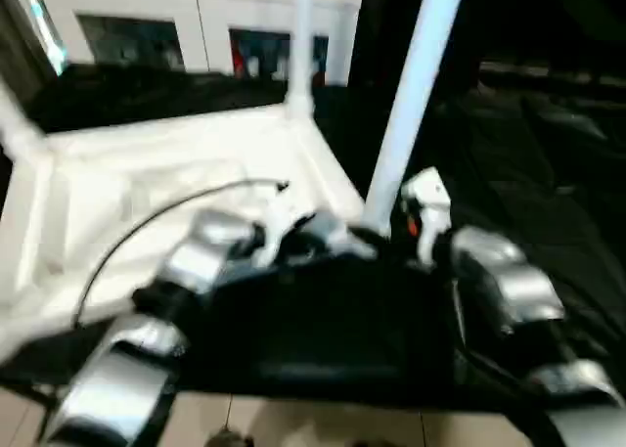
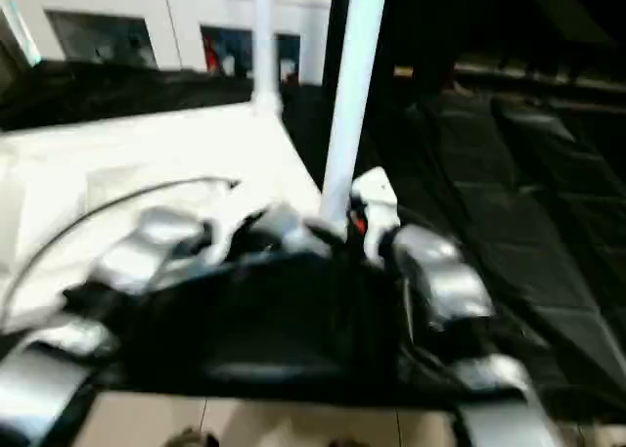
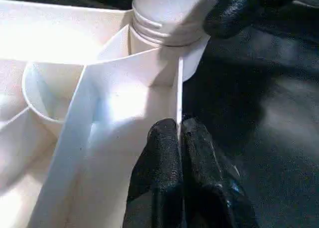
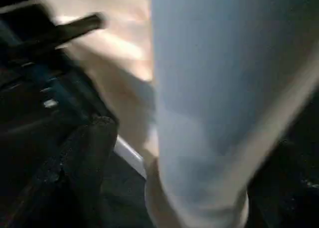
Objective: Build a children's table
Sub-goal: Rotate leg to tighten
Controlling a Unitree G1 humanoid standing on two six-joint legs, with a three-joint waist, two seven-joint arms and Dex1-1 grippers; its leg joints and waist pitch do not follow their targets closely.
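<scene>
The tabletop (image 1: 186,188) lay upside down in front of me on a dark surface, its ribbed underside facing up, with the white cabinet (image 1: 201,31) standing beyond it. It looked to me like a broad, light shell of moulded plastic, stiff along its ribs and rim but likely to slide if pushed sideways, so I judged the thin outer wall the best place to pin it. Two legs (image 1: 301,41) already stood upright in the far corner sockets. A third leg (image 1: 411,95) rose at a slight tilt from the near right corner, its threaded end (image 3: 164,18) sitting at the mouth of that socket; whether it was fully seated I could not tell. The tube seemed smooth, light and rigid, apt to slip when twisted, so I thought a low grip close to the socket would steady it best. My left claw (image 3: 180,138) was pinched tight on the tabletop's thin edge wall just beside that corner, one finger on each face of it. My right claw (image 4: 199,178) sat low around the tilted leg, a black finger (image 4: 82,153) showing on one side of the tube, but how firmly it was closed I could not tell.
</scene>
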